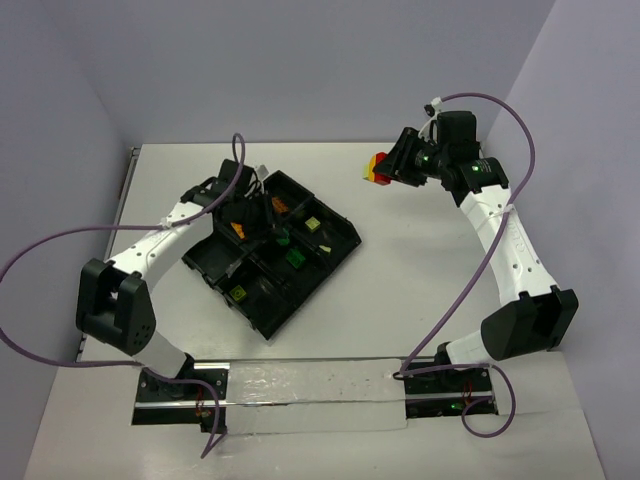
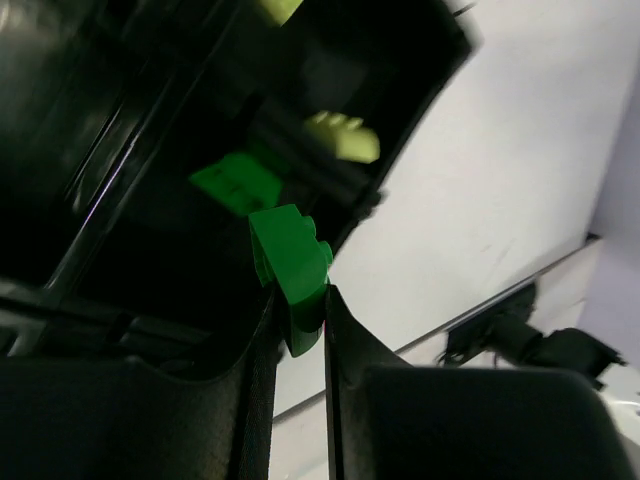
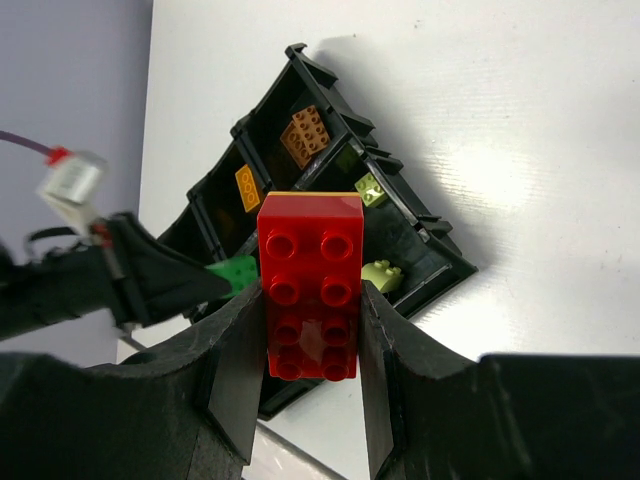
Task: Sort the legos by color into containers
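My left gripper point(image 1: 268, 225) hangs over the black tray of containers point(image 1: 345, 243), shut on a green lego point(image 2: 290, 262) that sticks out past its fingertips point(image 2: 262, 310). Below it in the tray lie another green lego point(image 2: 235, 185) and a pale yellow-green one point(image 2: 345, 137). My right gripper point(image 1: 392, 168) is raised at the far right of the table, away from the tray, and shut on a red lego point(image 3: 310, 290) with a yellow edge at its far end. Orange legos point(image 3: 305, 135) lie in the tray's far compartments.
Other compartments hold a green lego point(image 1: 296, 258), a yellow-green one point(image 1: 240, 293) and an orange one point(image 1: 238, 230). Purple cables loop off both arms. A pale strip point(image 1: 310, 395) lies along the table's near edge between the two bases.
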Robot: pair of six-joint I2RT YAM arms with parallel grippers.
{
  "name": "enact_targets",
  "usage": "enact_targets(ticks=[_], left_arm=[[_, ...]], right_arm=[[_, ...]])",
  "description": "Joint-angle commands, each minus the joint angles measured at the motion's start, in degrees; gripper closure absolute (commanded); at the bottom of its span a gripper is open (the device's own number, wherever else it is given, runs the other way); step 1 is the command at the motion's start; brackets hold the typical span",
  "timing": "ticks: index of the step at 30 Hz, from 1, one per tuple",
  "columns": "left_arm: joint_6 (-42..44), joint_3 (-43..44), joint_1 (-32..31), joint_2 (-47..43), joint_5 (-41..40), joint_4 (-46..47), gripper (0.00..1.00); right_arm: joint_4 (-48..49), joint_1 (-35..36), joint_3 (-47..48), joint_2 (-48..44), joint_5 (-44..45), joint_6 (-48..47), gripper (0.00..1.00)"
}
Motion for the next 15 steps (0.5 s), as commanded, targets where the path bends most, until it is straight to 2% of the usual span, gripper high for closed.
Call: enact_targets(ticks=[1,3,5,6,8,10,13,14,15], left_arm=[[-0.1,-1.4,-0.6,0.9,-2.7,1.1,1.00],[-0.5,-1.4,-0.6,1.4,-3.4,2.1,1.00],[-1.1,-0.9,-0.9,2.2,-3.4,2.5,0.93],[-1.2,-0.6,-0.9,2.6,-3.3,2.2,0.87],[-1.1,-0.5,-1.3,3.1,-3.1,1.6,0.63],[-1.0,-0.8,-1.6,2.9,-3.4,1.3,0.45],[-0.8,-0.4,-1.7,2.4,-3.7,0.7,0.25],[-0.6,-0.3,-1.7,2.3,-3.7,0.3,0.24],[-0.4,0.5,-1.7,2.0,-3.7,-0.3,0.17]], right_arm=[[1.1,-0.4,0.8,0.0,-0.4,-0.7,1.00],[1.4,-0.4,0.5,0.0,-0.6,-0.6,1.00],[1.4,-0.3,0.4,0.0,-0.8,-0.6,1.00],[1.4,-0.3,0.4,-0.1,-0.9,-0.7,1.00],[1.4,-0.4,0.4,-0.2,-0.8,-0.7,1.00],[1.4,-0.4,0.3,-0.2,-0.9,-0.7,1.00],[1.7,-0.4,-0.2,-0.1,-1.3,-0.7,1.00],[1.8,-0.4,-0.4,-0.1,-1.5,-0.6,1.00],[2.0,-0.3,-0.6,-0.2,-1.7,-0.6,1.00]])
